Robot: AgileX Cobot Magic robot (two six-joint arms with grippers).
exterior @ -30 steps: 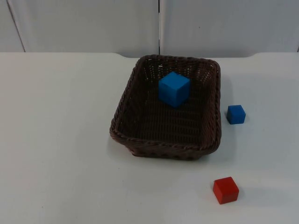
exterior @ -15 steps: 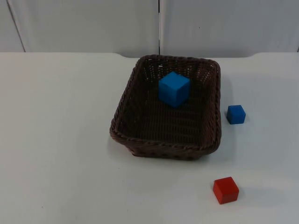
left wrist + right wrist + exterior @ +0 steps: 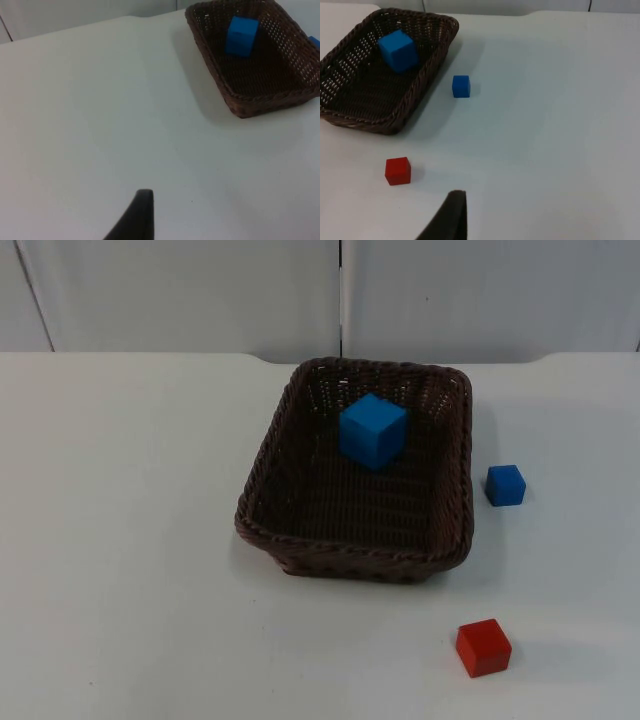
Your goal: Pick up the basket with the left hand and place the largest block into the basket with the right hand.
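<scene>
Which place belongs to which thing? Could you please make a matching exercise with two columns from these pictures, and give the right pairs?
Things:
1. large blue block
2. small blue block
3. red block
4. basket

Places:
A. on the white table, just beside the basket's right wall
B. standing on the table, held by no gripper
C. inside the basket, toward its far end
D. on the table in front of the basket, nearest the camera in the top view

Right pairs: 1-C, 2-A, 3-D, 4-B
</scene>
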